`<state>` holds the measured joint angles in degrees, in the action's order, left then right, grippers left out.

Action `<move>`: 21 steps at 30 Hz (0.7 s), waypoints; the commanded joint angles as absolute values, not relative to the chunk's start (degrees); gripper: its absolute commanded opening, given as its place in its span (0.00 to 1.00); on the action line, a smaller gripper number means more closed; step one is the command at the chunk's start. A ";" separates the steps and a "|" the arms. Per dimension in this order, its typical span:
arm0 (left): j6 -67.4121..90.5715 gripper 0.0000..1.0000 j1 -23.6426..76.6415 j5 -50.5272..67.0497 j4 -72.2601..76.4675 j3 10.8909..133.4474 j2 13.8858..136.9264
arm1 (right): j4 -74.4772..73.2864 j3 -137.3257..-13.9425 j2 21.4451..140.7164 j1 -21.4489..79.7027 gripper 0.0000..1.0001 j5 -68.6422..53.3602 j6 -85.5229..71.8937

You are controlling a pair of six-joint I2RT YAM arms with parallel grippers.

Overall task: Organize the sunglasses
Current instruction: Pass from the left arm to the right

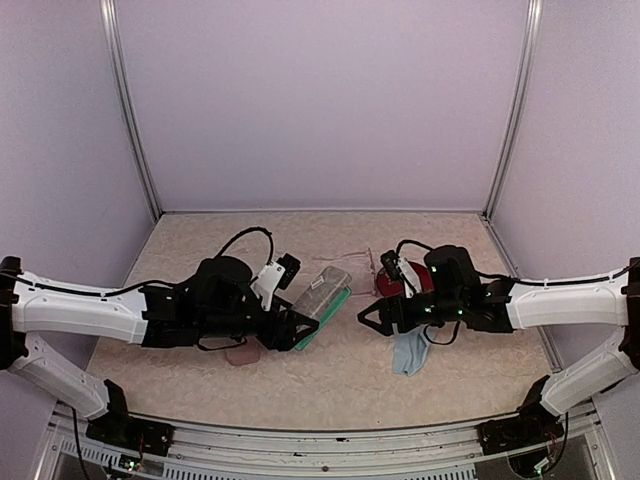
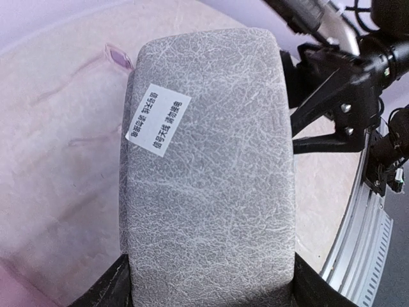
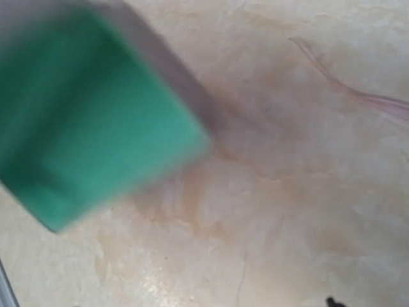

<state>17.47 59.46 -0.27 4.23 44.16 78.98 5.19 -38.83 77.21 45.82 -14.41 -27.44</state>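
Your left gripper (image 1: 300, 328) is clamped on the grey case (image 2: 208, 179): hold it level. Your right gripper (image 1: 372, 318) is apart and empty: reach back for the red sunglasses (image 1: 388, 285).

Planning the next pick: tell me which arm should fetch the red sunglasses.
Probably right. The right gripper is open and empty, with the red sunglasses beside it; the left gripper is occupied holding the grey case.
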 commanded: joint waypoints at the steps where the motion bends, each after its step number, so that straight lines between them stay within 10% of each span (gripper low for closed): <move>1: 13.36 0.00 63.17 -16.46 3.27 43.25 74.23 | 3.59 -40.59 77.80 44.67 0.79 -13.97 -28.05; 15: 12.43 0.00 65.18 -24.18 4.14 41.56 74.46 | 4.52 -41.54 81.35 44.56 0.79 -15.35 -29.02; 21: 21.34 0.00 59.09 -7.71 15.49 36.38 71.72 | 13.69 -39.65 82.78 44.60 0.79 -21.59 -31.64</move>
